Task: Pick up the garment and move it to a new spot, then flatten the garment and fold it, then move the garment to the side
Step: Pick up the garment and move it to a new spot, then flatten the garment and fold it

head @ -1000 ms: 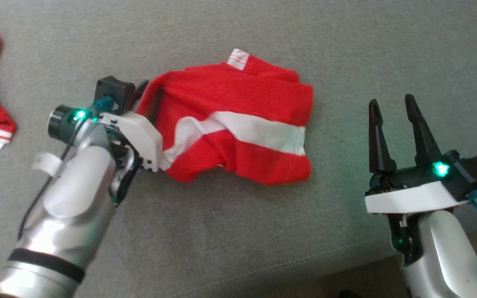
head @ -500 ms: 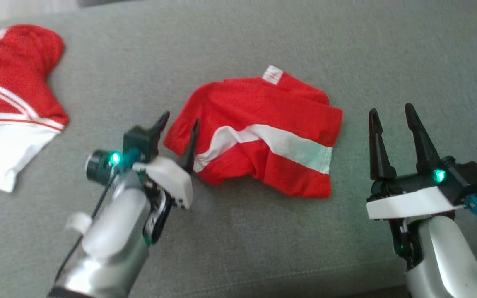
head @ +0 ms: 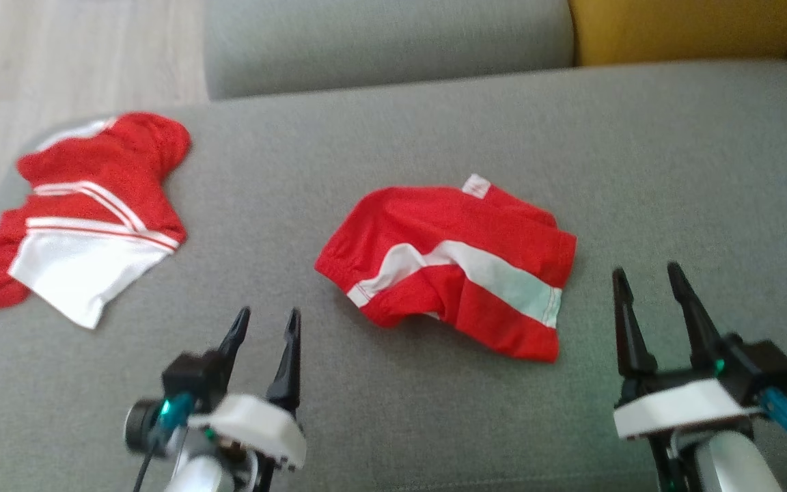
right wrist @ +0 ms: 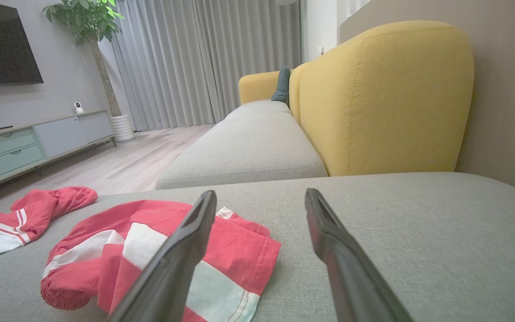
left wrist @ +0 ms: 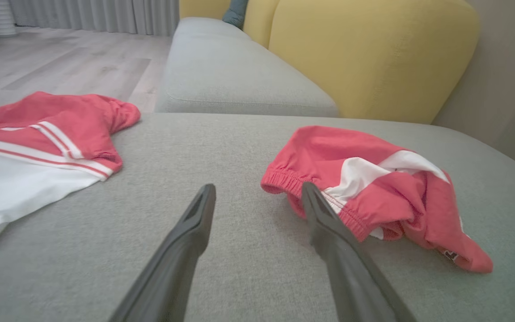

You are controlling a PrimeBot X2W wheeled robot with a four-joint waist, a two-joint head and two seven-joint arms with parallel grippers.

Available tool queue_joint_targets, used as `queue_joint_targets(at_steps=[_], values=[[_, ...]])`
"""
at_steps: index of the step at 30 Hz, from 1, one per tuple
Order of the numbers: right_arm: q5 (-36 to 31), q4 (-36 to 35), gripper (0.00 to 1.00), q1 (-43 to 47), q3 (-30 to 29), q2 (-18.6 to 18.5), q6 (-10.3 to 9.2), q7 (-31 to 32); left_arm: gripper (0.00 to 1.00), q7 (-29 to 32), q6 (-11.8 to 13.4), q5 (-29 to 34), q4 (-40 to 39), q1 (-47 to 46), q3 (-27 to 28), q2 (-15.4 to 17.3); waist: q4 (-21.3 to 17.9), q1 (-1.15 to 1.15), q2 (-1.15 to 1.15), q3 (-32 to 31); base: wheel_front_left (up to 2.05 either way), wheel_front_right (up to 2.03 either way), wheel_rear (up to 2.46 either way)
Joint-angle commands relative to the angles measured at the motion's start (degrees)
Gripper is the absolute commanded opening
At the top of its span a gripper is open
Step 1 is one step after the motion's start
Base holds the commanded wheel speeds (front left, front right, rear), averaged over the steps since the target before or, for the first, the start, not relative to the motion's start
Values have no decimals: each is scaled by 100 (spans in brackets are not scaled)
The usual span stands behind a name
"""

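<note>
The garment point(head: 448, 232) is a pair of red shorts with a white stripe, lying crumpled in the middle of the grey sofa seat point(head: 380, 410). It also shows in the left wrist view point(left wrist: 373, 179) and the right wrist view point(right wrist: 150, 241). My left gripper point(head: 268, 314) is open and empty, hovering just near-left of the shorts' elastic waistband and apart from it; in its own view its fingers point(left wrist: 257, 187) frame bare cushion. My right gripper point(head: 646, 270) stands open and empty, to the right of the shorts, with its fingers point(right wrist: 261, 193) spread wide.
A second garment point(head: 100, 205), a red and white shirt, lies on the seat's far left point(left wrist: 47, 129), near the edge. A yellow backrest point(head: 680, 27) rises behind the seat. Another grey cushion point(head: 387, 41) and wooden floor point(head: 59, 55) lie beyond.
My left gripper opened, let go of the shorts' left edge and drew back toward me. The head camera has tilted up, so the whole picture shifted. The right arm moved a little.
</note>
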Motion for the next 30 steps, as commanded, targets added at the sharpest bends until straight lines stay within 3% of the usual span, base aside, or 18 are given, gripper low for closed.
queue_joint_targets(at_steps=[1, 14, 30], values=[[-61, -159, 100, -16, 67, -25, -4, -37, 100, -69, 101, 84, -424, -10, 327, 60, 117, 0, 0, -259, 0, 0, 0], [-57, -98, 100, 247, 41, -25, -4, -37, 100, -69, 207, 355, -1063, 869, 577, -89, 180, 0, 0, -541, 0, 0, 0], [24, 34, 100, 235, 52, -25, -4, -37, 100, -70, 150, 484, -1111, 1005, 736, -123, 200, 0, 0, -524, 0, 0, 0]])
